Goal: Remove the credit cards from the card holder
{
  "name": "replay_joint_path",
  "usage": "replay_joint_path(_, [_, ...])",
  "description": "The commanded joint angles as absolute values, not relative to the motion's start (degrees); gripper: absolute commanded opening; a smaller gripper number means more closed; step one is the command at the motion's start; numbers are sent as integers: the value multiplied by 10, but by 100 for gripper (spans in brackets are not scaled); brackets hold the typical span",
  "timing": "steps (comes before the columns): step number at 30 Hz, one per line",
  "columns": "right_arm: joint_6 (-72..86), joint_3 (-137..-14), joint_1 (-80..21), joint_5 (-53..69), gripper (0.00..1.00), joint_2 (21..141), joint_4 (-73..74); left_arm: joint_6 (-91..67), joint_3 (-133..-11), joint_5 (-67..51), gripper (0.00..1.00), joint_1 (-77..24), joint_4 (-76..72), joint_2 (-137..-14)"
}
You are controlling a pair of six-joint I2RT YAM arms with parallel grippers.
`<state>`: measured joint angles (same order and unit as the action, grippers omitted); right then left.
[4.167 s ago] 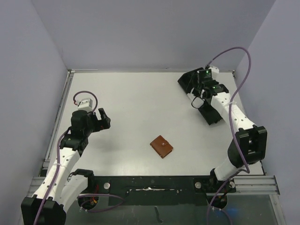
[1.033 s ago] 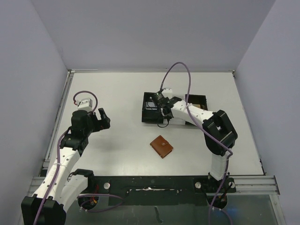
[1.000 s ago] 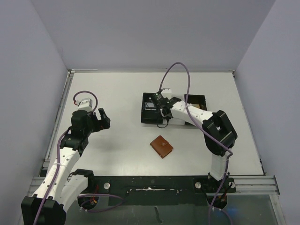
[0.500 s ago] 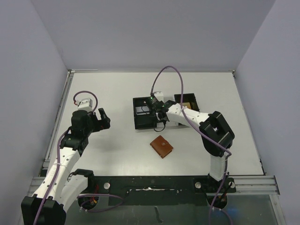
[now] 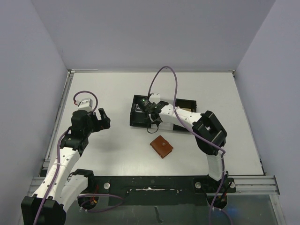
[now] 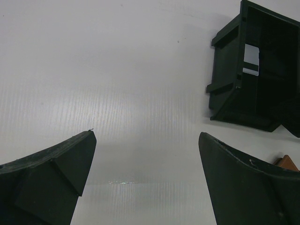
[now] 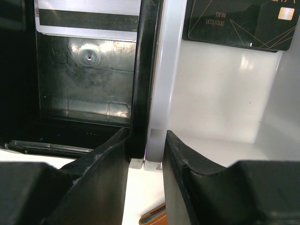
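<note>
The card holder [image 5: 161, 146] is lying closed and flat on the white surface [image 5: 108, 86] with its snap tab facing up. It is sitting near the front edge of the black tray [image 5: 132, 113] without touching it, and neither of our claws is touching it. Our right claw [image 5: 152, 120] is reaching across to that front edge and clenching the tray's upright divider, the wall between a black compartment and a white one. In the right wrist view its fingers [image 7: 93, 187] are pressing on either side of that wall, and a sliver of the brown card holder is showing low between them. Inside the tray, a white card [image 7: 88, 16] with a dark stripe is lying in the black compartment, and a black card [image 7: 239, 21] with thin gold lines is lying in the white one. Our left claw [image 5: 102, 117] is hovering released over bare surface on the left, its fingers [image 6: 56, 173] spread wide and holding nothing, well apart from both the tray and the card holder. From its wrist view we are seeing the tray at the upper right and one brown corner of the card holder at the right edge.
</note>
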<state>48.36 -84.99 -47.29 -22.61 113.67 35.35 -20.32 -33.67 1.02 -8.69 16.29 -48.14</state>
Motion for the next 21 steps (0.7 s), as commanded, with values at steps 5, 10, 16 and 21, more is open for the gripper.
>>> replay_joint_path(5, [468,-845,-489,-229,29,1121,324,-194,-354,0,92,-89,132,-483])
replay_joint_path(10, [459,-815,-493,-219,31,1100,311,-194,-354,-4,92,-90,132,-489])
replay_joint_path(16, [454,-796,-494,-226,37,1073,302,-195,-356,-4,92,-90,134,-493])
replay_joint_path(21, [432,-816,-493,-207,48,1061,298,-195,-356,-6,92,-90,134,-494])
